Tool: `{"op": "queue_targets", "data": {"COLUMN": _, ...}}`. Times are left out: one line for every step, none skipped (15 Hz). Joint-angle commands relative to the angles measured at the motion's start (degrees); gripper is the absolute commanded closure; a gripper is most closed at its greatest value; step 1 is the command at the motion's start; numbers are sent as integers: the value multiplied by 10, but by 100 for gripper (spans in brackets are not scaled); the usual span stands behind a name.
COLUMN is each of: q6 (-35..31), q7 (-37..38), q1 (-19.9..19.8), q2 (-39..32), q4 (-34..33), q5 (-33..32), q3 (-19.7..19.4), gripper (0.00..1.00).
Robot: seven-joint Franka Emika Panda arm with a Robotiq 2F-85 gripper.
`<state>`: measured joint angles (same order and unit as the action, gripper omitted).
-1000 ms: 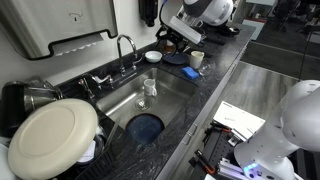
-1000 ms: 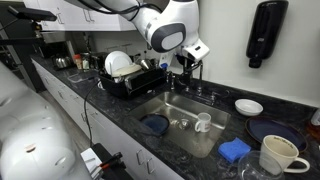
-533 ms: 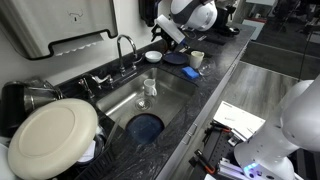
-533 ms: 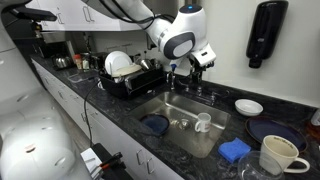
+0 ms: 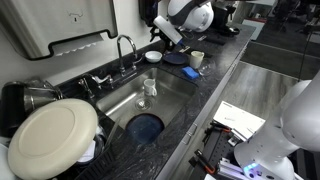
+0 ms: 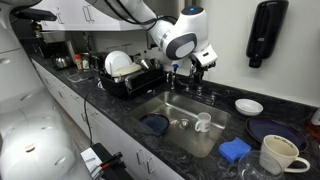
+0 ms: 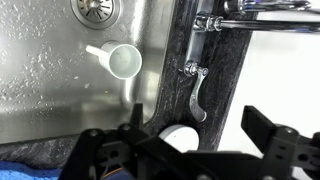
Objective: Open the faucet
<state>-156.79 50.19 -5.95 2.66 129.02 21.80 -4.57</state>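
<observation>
The faucet [image 5: 124, 40] is a thin chrome gooseneck at the back rim of the steel sink [image 5: 120, 100]. In the wrist view its spout [image 7: 265, 22] runs across the top and a small chrome lever handle [image 7: 196, 92] lies on the dark counter strip. My gripper [image 7: 200, 135] is open and empty, its two black fingers either side of the lever's lower end and not touching it. In both exterior views the gripper [image 5: 163, 36] [image 6: 192, 66] hovers high up, near the white bowl.
A white mug [image 7: 124, 60] and a blue plate [image 5: 146, 127] lie in the sink. A dish rack with a large white plate [image 5: 50, 135] stands at one end. A white bowl [image 6: 249, 106], blue plate [image 6: 272, 132], mug [image 6: 281, 154] and blue sponge [image 6: 235, 150] sit at the other. A black dispenser [image 6: 268, 35] hangs on the wall.
Over the last second the arm swung across the counter towards the back wall and came down a little. In the last half second it barely moved.
</observation>
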Motion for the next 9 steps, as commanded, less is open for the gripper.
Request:
{"op": "queue_targets", "data": {"q6": 18, "q7": 13, "q1": 0, "q2": -23, "q4": -29, "q5": -8, "q3": -2, "gripper": 0}}
{"op": "queue_targets", "data": {"q6": 26, "q7": 26, "q1": -1, "q2": -38, "q4": -49, "q5": -17, "q3": -1, "gripper": 0}}
{"op": "queue_targets", "data": {"q6": 35, "q7": 35, "q1": -1, "q2": -52, "q4": -67, "q5": -23, "q3": -2, "gripper": 0}}
{"op": "queue_targets", "data": {"q6": 45, "q7": 45, "q1": 0, "q2": -65, "q4": -84, "q5": -30, "q3": -3, "gripper": 0}}
{"op": "queue_targets", "data": {"q6": 54, "q7": 65, "q1": 1, "q2": -80, "q4": -104, "q5": -45, "q3": -4, "gripper": 0}}
{"op": "queue_targets", "data": {"q6": 65, "q7": 79, "q1": 2, "q2": -94, "q4": -124, "q5": -56, "q3": -6, "gripper": 0}}
{"op": "queue_targets", "data": {"q6": 78, "q7": 95, "q1": 3, "q2": -114, "q4": -149, "q5": -67, "q3": -9, "gripper": 0}}
{"op": "queue_targets", "data": {"q6": 91, "q7": 112, "q1": 5, "q2": -132, "q4": -173, "q5": -78, "q3": -11, "gripper": 0}}
{"op": "queue_targets", "data": {"q6": 101, "q7": 126, "q1": 7, "q2": -150, "q4": -195, "q5": -85, "q3": -15, "gripper": 0}}
